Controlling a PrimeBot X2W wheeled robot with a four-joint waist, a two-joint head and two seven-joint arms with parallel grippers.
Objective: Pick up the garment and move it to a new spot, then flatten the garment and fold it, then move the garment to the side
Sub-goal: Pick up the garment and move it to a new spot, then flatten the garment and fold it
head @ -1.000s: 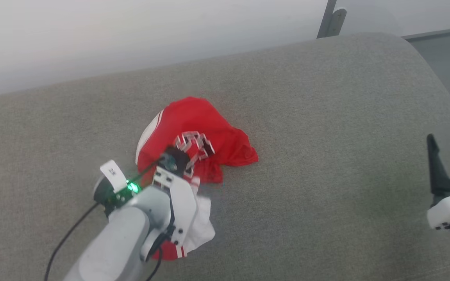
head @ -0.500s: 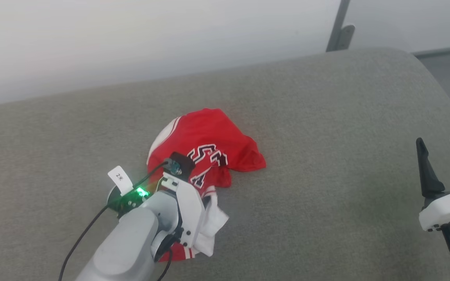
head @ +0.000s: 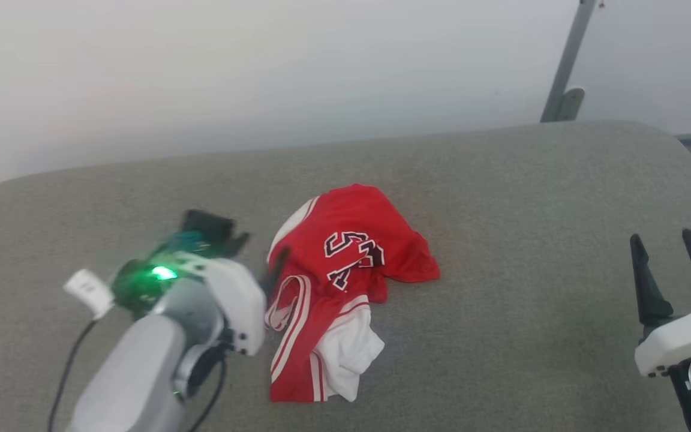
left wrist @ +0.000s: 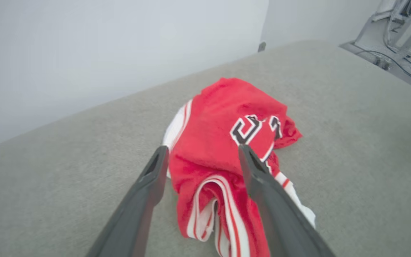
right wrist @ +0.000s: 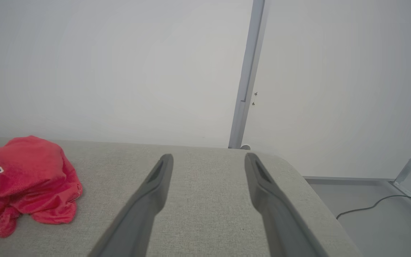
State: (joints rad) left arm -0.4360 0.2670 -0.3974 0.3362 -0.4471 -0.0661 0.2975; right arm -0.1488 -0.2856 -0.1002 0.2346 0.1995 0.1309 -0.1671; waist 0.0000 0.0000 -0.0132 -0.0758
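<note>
The garment (head: 345,282), red with white sleeves, striped trim and dark block letters, lies crumpled in a heap on the grey padded surface (head: 531,198). My left gripper (head: 258,255) hovers just left of the heap, blurred. In the left wrist view the left gripper (left wrist: 202,149) is open, its fingers (left wrist: 148,189) framing the garment (left wrist: 223,117) from above without pinching any cloth. My right gripper (head: 662,239) is open and empty far to the right. The right wrist view shows the right gripper (right wrist: 209,156) over bare padding, with the garment (right wrist: 30,171) at its left.
The padded surface curves down at its right end (right wrist: 298,171), with grey floor and a black cable (right wrist: 369,207) beyond. A pale wall with a metal post (head: 564,72) stands behind. Wide bare padding lies between the garment and the right gripper.
The left gripper has opened, let go of the garment and drawn back to the left. The garment now lies slumped and uncovered. The head camera has tilted up. The right gripper stays open.
</note>
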